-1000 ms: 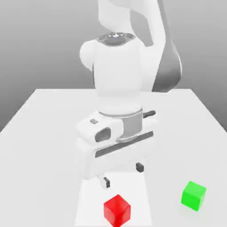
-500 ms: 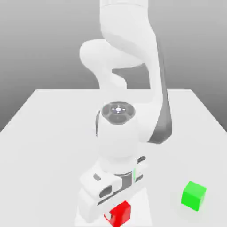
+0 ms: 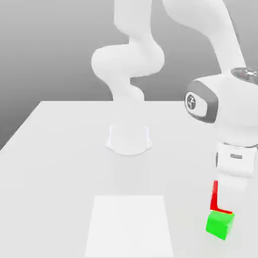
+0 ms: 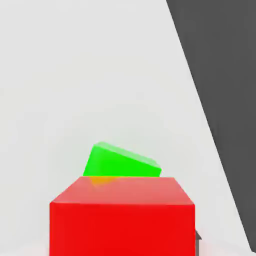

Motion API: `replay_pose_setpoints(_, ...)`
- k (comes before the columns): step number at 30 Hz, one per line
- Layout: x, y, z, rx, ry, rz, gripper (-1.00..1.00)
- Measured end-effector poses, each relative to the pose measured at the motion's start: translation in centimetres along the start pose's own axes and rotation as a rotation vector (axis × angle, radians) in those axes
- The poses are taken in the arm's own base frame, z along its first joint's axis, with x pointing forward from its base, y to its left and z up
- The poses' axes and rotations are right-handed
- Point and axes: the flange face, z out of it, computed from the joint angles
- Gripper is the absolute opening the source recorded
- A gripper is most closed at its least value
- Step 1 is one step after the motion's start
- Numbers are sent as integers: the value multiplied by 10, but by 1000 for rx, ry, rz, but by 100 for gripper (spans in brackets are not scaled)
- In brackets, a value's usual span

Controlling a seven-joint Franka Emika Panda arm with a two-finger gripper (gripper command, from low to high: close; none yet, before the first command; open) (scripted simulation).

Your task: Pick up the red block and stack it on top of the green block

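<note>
While the red block (image 3: 215, 197) hangs in the gripper (image 3: 224, 201) just above the green block (image 3: 220, 224), the step in hand is placement.

Item, red block: clenched in the gripper, off the counter (image 3: 60, 166), at about five o'clock in the exterior view; its lower edge looks touching or nearly touching the green block's top.

Item, green block: resting on the counter directly beneath, partly showing past the red block in the hand view.

Next move, judged: square the red block over the green, lower fully, then release.

Change from half a second ago: the arm has swung from six o'clock, where the red block lay, over to the green block, carrying it along.
</note>
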Motion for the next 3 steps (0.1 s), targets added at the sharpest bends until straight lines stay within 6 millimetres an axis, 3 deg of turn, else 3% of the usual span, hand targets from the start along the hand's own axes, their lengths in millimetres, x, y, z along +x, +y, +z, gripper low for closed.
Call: replay_pose_setpoints(3,0,0,0,0,0,0,100)
